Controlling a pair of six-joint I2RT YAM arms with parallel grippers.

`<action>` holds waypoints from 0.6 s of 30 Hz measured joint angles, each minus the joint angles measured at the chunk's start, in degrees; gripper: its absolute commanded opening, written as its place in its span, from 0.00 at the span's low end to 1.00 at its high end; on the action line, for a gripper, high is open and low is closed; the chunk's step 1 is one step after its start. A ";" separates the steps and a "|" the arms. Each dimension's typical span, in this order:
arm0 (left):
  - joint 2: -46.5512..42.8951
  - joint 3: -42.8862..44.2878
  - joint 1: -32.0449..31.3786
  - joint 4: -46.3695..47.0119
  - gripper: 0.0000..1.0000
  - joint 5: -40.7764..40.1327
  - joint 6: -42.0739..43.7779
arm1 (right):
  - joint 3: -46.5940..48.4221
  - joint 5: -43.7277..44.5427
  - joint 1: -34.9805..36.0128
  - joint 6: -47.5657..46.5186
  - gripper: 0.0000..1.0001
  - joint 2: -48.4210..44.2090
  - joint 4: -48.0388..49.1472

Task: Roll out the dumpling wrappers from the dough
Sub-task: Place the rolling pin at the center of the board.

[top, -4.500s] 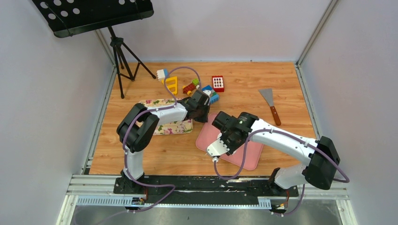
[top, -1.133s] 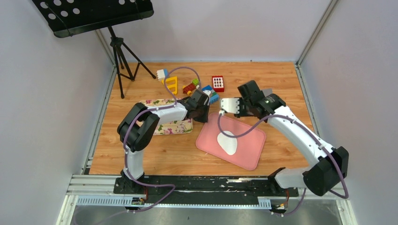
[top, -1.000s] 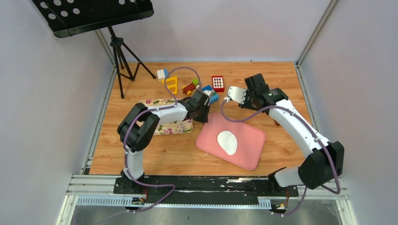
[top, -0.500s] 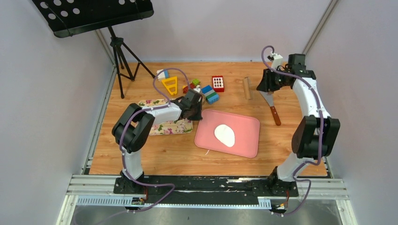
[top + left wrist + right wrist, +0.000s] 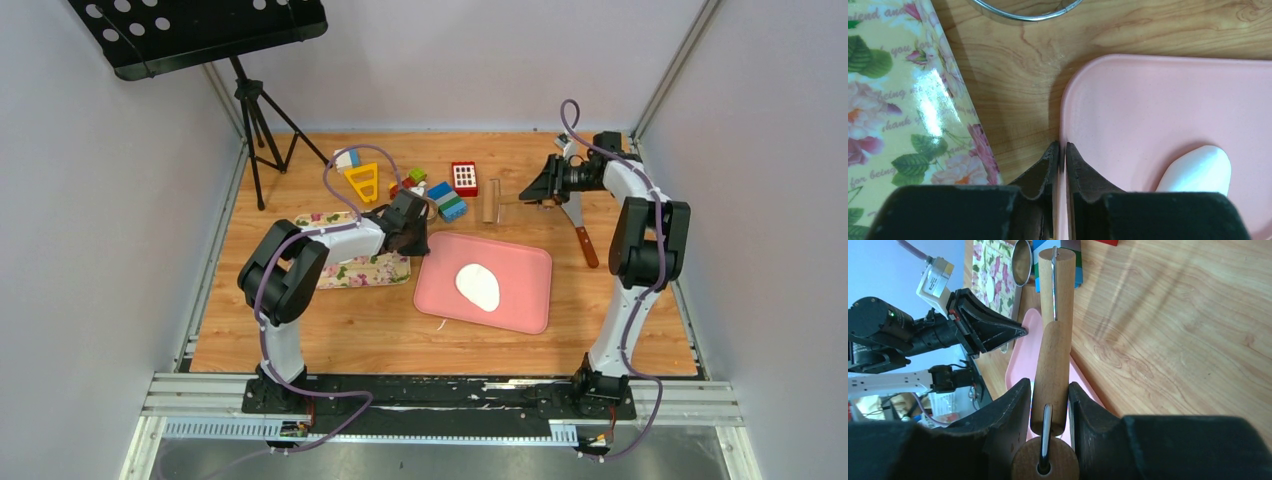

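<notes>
wooden rolling pin (image 5: 1054, 357) clamped in right hand (image 5: 1048, 386); left hand (image 5: 1059, 150) nearly closed astride pink mat (image 5: 1148, 100) edge, grip unclear

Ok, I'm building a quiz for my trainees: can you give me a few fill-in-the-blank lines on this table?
1. On the pink mat lies a flat white piece of ___.
2. The right hand is clamped on a wooden ___.
3. The left hand is at the mat's corner, beside a board printed with ___.
Missing words: dough; rolling pin; flowers.
</notes>
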 measured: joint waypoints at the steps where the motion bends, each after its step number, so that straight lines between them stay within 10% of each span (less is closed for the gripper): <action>1: 0.00 0.00 0.04 0.02 0.21 0.13 -0.02 | 0.59 -0.48 -0.13 0.59 0.09 0.96 0.11; 18: 0.00 0.02 0.20 0.35 0.32 1.99 0.11 | 5.09 2.32 -2.60 3.69 0.67 10.43 -2.78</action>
